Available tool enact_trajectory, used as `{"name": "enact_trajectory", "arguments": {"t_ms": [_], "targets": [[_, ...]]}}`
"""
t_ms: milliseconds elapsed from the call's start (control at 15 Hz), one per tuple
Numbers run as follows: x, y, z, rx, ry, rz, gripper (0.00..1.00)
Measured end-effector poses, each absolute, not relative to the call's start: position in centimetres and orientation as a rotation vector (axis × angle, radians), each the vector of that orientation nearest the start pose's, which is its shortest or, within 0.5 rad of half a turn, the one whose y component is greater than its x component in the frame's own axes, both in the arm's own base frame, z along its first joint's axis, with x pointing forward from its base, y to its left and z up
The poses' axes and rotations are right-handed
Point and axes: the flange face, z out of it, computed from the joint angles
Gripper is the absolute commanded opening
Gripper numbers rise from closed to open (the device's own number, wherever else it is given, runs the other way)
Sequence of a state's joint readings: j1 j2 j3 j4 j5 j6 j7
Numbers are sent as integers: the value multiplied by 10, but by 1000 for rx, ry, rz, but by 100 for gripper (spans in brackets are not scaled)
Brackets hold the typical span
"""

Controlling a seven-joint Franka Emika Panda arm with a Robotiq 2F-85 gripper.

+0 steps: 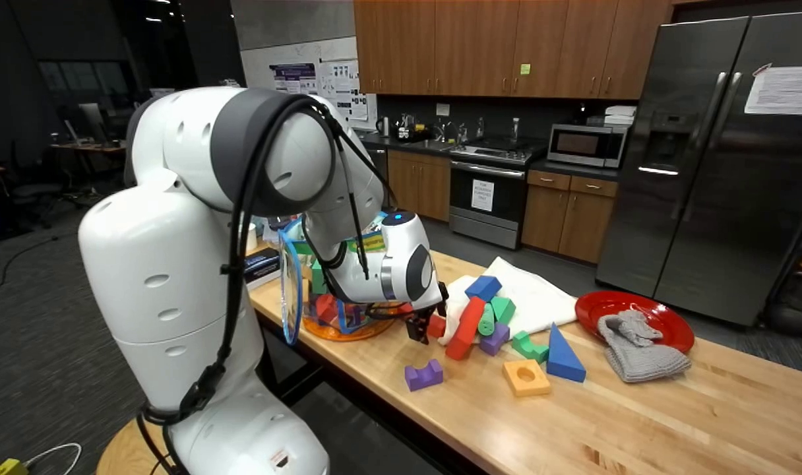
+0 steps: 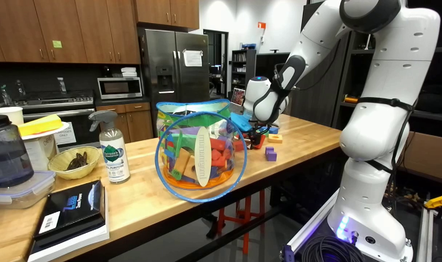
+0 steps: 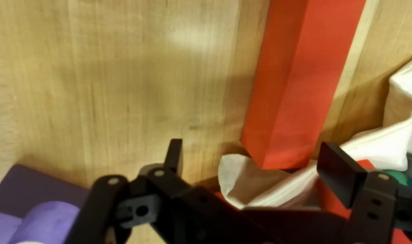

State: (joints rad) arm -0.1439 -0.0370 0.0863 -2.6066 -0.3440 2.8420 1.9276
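Near the wide-spread end effector point(image 3: 251, 154), a presumably light, stiff red block point(image 3: 302, 101) is best pinched across its sides; contact is unclear.

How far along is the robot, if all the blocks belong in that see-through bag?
Partway, it seems. Looking done: many blocks sit inside the clear bag. In hand: nothing; the open fingers are empty, near a long red block. Left: pieces out on the wooden table, like the purple arch block, the orange square block and the blue triangular block.
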Motion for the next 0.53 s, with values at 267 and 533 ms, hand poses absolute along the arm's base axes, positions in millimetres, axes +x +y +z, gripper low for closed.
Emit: {"name": "enact_trajectory", "arguments": {"t_ms": [267,533], "targets": [[459,-8,291,-2013,2208,-413,100],[460,-8,291,-2033,2192,-419,100]]}}
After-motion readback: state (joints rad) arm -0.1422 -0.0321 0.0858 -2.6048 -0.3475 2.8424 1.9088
